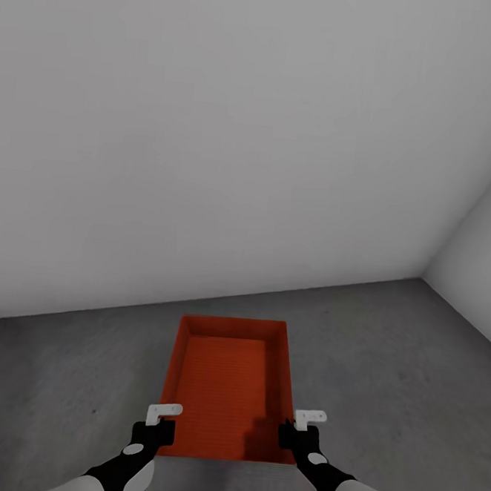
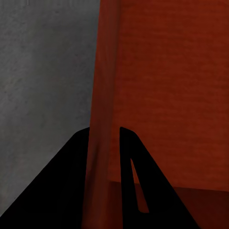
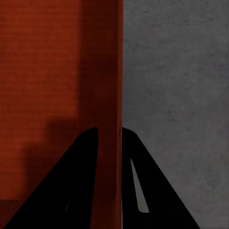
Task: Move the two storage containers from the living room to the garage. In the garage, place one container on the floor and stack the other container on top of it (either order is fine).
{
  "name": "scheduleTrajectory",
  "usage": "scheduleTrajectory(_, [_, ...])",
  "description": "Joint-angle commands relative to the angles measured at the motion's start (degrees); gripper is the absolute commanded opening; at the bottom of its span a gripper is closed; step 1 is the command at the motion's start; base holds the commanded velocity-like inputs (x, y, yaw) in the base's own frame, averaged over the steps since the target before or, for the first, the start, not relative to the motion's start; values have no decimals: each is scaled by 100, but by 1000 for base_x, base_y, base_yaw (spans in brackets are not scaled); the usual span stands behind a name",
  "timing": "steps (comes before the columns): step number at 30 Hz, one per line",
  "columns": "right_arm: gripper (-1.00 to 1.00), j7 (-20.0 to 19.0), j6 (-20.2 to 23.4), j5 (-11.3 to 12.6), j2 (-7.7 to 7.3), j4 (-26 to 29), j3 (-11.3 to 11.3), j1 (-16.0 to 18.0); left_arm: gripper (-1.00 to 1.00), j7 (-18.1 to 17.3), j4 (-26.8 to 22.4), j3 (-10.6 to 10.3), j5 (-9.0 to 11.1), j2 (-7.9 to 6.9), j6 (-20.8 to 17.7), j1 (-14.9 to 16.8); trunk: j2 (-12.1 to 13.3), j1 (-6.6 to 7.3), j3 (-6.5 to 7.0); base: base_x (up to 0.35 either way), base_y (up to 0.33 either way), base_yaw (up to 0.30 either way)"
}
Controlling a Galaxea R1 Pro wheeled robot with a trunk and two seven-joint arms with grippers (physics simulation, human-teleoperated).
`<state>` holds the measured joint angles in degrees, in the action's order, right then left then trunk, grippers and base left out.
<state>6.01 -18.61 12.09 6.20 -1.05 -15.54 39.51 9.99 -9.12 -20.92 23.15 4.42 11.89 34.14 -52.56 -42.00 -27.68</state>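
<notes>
Pale grey walls (image 1: 234, 125) meet in a corner at the right, and grey concrete floor (image 1: 399, 363) runs out from their foot. Straight ahead of the robot and near the wall is one orange-red container (image 1: 226, 385), open side up; whether it rests on the concrete or hangs above it cannot be told. Its long axis points away from the robot toward the wall, so its two long walls lie one to each side, and each arm is equally near its own side. The left gripper (image 1: 162, 417) straddles the left long wall near the close end; in the left wrist view that wall (image 2: 102, 143) passes between the dark fingers (image 2: 131, 176), which are closed onto it. The right gripper (image 1: 306, 423) does the same on the right wall (image 3: 109, 143), fingers (image 3: 86, 181) clamped on either face. The next move, I judge, turns on a level carry with both walls still gripped.
</notes>
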Motion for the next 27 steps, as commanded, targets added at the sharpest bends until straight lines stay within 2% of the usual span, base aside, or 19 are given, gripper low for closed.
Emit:
scheduleTrajectory(1, [-100, -12, -8, -66, 4, 2, 420, 4, -100, 64, -11, 325, 76, -58, 15, 5, -4, -4, -5, 308, 0, 0])
scheduleTrajectory(7, [-100, -12, -11, -66, 4, 1, 420, 4, -100, 64, -11, 325, 76, -60, 15, 5, -4, -4, -5, 273, 0, 0])
scheduleTrajectory(14, [-100, -12, -11, -66, 4, 2, 420, 4, -100, 64, -11, 325, 76, -57, 11, 5, -4, -4, -5, 52, 4, 0])
scheduleTrajectory(21, [-100, -12, -11, -66, 4, 2, 420, 4, -100, 64, -11, 325, 76, -55, 7, 3, -4, -4, -5, 104, 198, 0])
scheduleTrajectory(27, [-100, -12, -11, -66, 4, 2, 420, 4, -100, 64, -11, 325, 76, -55, 7, 5, -4, -4, -5, 31, 65, 0])
